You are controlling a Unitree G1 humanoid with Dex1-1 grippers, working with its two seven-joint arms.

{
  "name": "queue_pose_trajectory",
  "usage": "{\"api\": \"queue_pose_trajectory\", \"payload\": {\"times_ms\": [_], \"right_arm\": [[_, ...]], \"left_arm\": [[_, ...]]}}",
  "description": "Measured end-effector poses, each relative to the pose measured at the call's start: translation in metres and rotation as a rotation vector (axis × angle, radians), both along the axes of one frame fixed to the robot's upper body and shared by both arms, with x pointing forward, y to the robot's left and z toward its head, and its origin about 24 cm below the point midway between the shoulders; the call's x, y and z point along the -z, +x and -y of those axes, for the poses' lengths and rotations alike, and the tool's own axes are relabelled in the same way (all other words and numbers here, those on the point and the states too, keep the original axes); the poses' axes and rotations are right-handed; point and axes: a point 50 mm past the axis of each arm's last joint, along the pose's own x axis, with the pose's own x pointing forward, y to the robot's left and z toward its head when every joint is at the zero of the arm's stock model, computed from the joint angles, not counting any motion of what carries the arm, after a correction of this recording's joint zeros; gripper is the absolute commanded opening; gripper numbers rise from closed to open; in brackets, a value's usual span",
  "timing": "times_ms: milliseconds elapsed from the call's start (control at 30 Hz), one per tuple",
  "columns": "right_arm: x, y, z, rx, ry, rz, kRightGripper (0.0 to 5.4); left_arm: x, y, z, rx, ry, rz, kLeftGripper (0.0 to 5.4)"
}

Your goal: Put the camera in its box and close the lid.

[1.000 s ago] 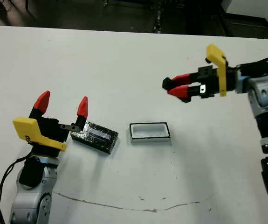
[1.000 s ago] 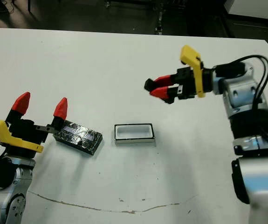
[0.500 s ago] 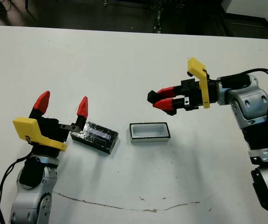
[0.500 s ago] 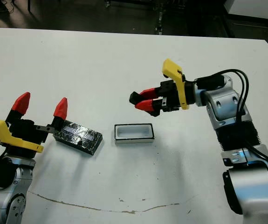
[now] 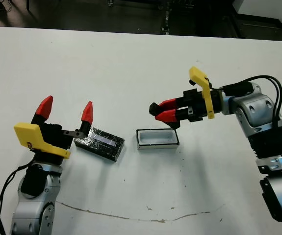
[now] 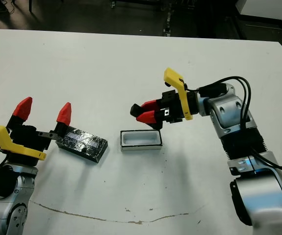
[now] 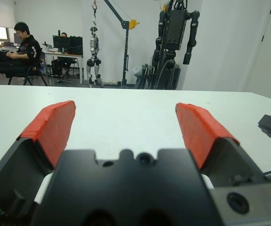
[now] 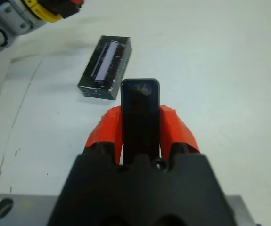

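Note:
My right gripper (image 5: 156, 110) is shut on the camera (image 8: 140, 113), a slim matte-black block that sticks out between its red fingers. It hovers just above the far edge of the box (image 5: 157, 138), a shallow white-lined tray with a dark rim at mid-table. The lid (image 5: 99, 143), glossy black with a pale stripe, lies on the table left of the box. My left gripper (image 5: 66, 109) stands open just left of the lid, fingers pointing forward and holding nothing.
A thin brown line (image 5: 131, 215) runs across the table near its front edge. In the left wrist view, a seated person (image 7: 17, 49) and standing robot rigs (image 7: 175, 37) show beyond the table's far edge.
My right arm has carried the camera leftward and down, from high at the right of the table to just over the box. The left arm, the lid and the box have not moved.

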Motion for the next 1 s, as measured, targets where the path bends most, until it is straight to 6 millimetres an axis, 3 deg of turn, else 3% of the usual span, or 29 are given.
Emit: {"api": "queue_pose_trajectory", "payload": {"times_ms": [1000], "right_arm": [[0.015, -0.002, -0.014, -0.066, -0.109, -0.028, 1.64]], "left_arm": [[0.000, 0.000, 0.001, -0.005, -0.008, 0.000, 5.40]]}}
